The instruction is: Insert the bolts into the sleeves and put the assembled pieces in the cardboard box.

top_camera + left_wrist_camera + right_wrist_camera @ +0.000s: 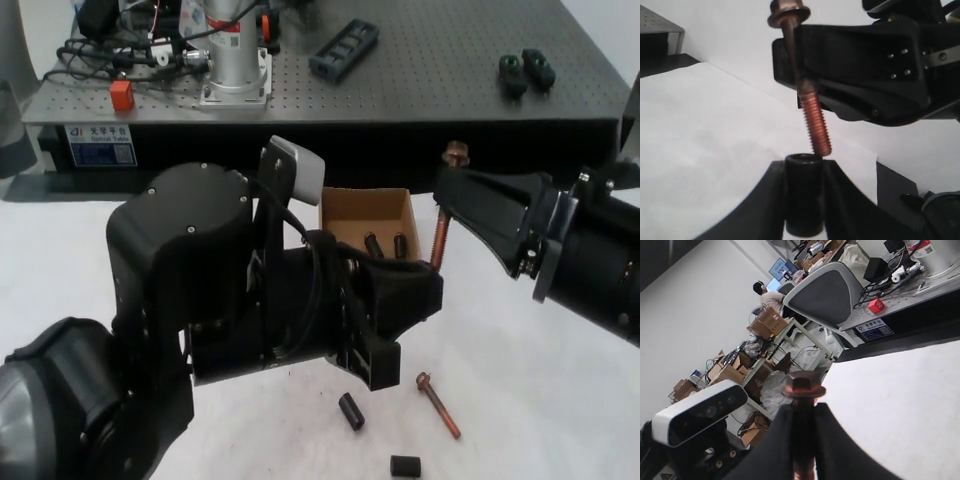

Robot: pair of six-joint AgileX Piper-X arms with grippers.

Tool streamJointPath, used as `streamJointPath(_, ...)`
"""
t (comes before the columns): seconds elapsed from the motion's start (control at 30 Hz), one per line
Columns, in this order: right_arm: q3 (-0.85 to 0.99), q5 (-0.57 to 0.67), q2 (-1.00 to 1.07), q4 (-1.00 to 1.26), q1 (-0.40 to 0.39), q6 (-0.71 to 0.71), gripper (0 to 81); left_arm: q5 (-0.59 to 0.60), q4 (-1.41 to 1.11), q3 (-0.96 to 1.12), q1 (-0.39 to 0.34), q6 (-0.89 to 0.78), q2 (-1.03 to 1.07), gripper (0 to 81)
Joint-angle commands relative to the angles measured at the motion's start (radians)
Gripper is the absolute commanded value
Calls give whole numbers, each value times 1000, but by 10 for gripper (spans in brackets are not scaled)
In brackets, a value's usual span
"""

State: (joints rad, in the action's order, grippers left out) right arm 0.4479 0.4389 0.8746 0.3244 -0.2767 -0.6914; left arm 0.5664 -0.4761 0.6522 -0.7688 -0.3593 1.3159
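My left gripper (pixel 803 172) is shut on a black sleeve (pixel 803 195), which it holds upright with the open end up. My right gripper (pixel 447 203) is shut on a copper bolt (pixel 813 122), head up, just below the head (pixel 803 385). The bolt's threaded tip sits at the sleeve's mouth, slightly tilted. In the high view both meet just in front of the cardboard box (pixel 345 208), which holds two assembled pieces (pixel 386 244). The left gripper (pixel 425 292) hides the sleeve there. Near the front of the white table lie a loose bolt (pixel 438 403) and two loose sleeves (pixel 351 411) (pixel 405 466).
Behind the box runs a dark perforated bench (pixel 430 70) with a metal post (pixel 235 55), a black tray (pixel 344 48), two black parts (pixel 526 72) and an orange block (pixel 121 94). The bulky left arm (pixel 190 300) takes up the table's left front.
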Motion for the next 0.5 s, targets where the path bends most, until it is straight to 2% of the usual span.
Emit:
streamJointPath(0.0,1,-17,-5,16,-5,2,62,22,-56,4,-1,-19,-10,6)
streamJointPath(0.23,-3,17,-5,-13,-5,5,62,21,-58,4,-1,-29,-10,6)
streamJointPath(0.47,-3,118,-5,-39,-5,43,59,-84,-58,4,-1,-60,-10,6)
